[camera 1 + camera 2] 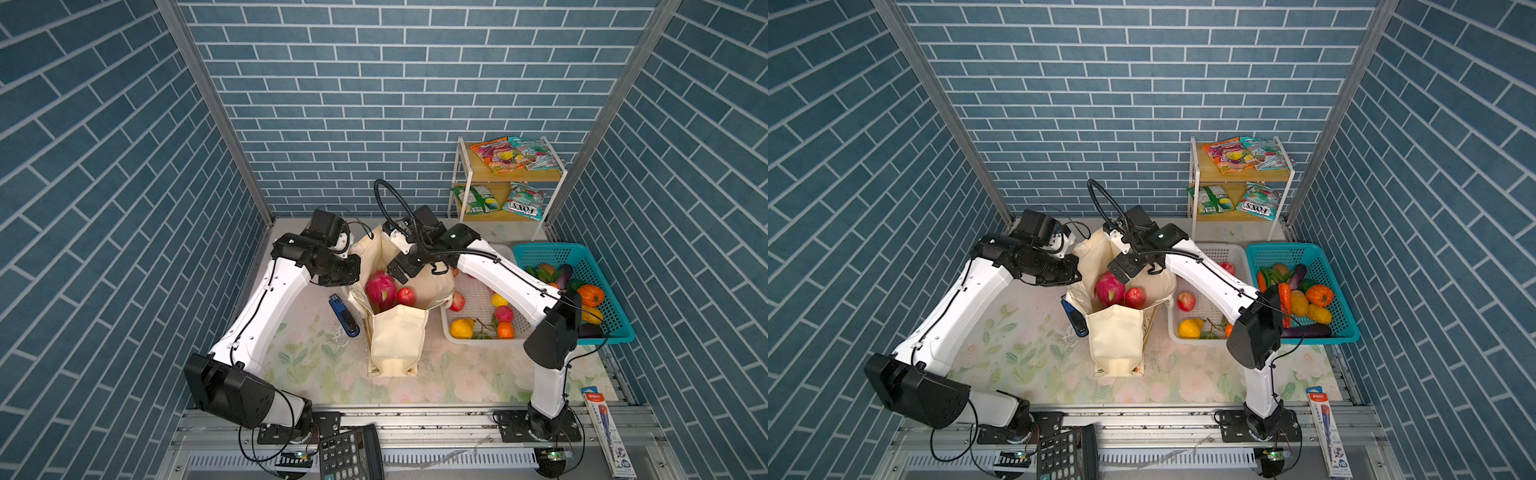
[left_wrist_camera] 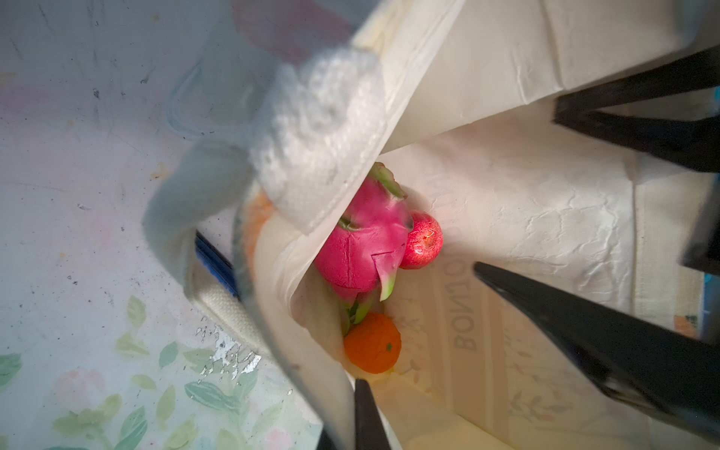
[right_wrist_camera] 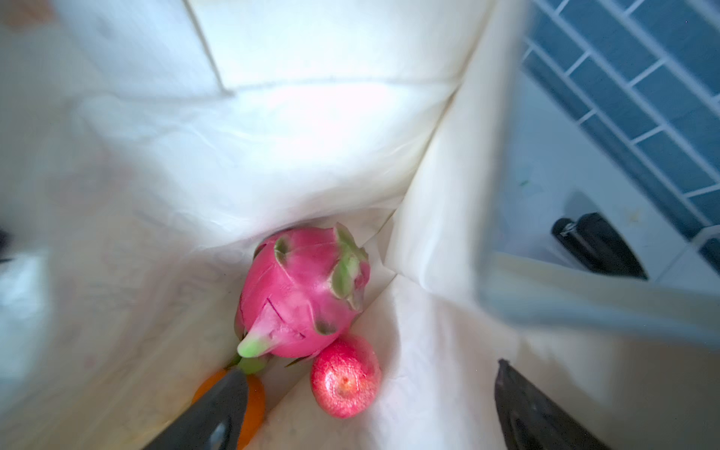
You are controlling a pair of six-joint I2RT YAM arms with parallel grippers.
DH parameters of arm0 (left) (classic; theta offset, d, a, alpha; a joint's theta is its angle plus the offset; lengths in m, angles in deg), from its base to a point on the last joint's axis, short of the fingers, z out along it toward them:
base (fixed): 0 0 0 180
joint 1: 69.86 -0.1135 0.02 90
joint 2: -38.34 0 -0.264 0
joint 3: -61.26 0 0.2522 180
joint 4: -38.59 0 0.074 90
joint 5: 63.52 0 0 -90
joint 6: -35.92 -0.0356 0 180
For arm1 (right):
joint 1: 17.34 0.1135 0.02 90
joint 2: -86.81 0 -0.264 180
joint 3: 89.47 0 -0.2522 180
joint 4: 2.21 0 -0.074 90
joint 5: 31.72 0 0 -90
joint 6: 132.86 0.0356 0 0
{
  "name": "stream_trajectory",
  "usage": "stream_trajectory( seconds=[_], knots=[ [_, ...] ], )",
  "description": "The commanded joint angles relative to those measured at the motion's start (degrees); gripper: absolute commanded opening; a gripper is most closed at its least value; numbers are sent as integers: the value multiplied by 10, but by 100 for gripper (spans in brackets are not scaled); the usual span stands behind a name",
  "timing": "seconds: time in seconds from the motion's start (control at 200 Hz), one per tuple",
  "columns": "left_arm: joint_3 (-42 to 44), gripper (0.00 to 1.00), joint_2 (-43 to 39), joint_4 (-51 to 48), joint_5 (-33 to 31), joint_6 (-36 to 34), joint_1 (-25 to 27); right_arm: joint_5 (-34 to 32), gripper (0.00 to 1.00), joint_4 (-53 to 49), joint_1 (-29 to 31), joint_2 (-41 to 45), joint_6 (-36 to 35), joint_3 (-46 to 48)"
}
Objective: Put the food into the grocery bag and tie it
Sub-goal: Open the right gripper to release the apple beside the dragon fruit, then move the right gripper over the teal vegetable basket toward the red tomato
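Note:
The cream grocery bag point(image 1: 399, 340) point(image 1: 1115, 336) stands open mid-table. Inside lie a magenta dragon fruit point(image 1: 380, 291) point(image 2: 366, 249) point(image 3: 300, 296), a red apple point(image 1: 406, 296) point(image 3: 346, 389) and an orange point(image 2: 373, 343). My left gripper point(image 2: 350, 413) is shut on the bag's left rim, fabric pinched between its jaws. My right gripper point(image 1: 397, 270) point(image 3: 368, 370) hangs open over the bag's mouth, holding nothing. An orange-pink snack packet point(image 1: 496, 154) and a teal one point(image 1: 536, 151) lie on the shelf's top board.
A white basket point(image 1: 482, 341) with fruit and a teal basket point(image 1: 540, 249) with vegetables stand right of the bag. The wooden shelf point(image 1: 465, 178) is at the back right. A blue stapler point(image 1: 344, 316) lies beside the bag; a calculator point(image 1: 349, 453) and pen box point(image 1: 606, 432) sit in front.

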State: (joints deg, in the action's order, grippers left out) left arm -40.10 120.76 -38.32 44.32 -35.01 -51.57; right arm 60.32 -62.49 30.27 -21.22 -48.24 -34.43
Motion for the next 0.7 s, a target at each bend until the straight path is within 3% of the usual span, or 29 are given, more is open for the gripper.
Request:
stream_trajectory(
  seconds=[0.0, 0.265, 0.47, 0.695],
  knots=[
    [1, 4, 9, -18, -15, -5, 3, -52, 99, 64, 1, 98, 12, 26],
    [15, 4, 4, -6, -12, 2, 3, -216, 99, 219, -5, 285, 27, 228],
    [14, 4, -3, -5, -20, 0, 3, -269, 98, 181, -42, 380, 84, 326],
    [-2, 4, 8, -16, -27, -9, 3, -268, 98, 129, -140, 456, 180, 397]
  ],
)
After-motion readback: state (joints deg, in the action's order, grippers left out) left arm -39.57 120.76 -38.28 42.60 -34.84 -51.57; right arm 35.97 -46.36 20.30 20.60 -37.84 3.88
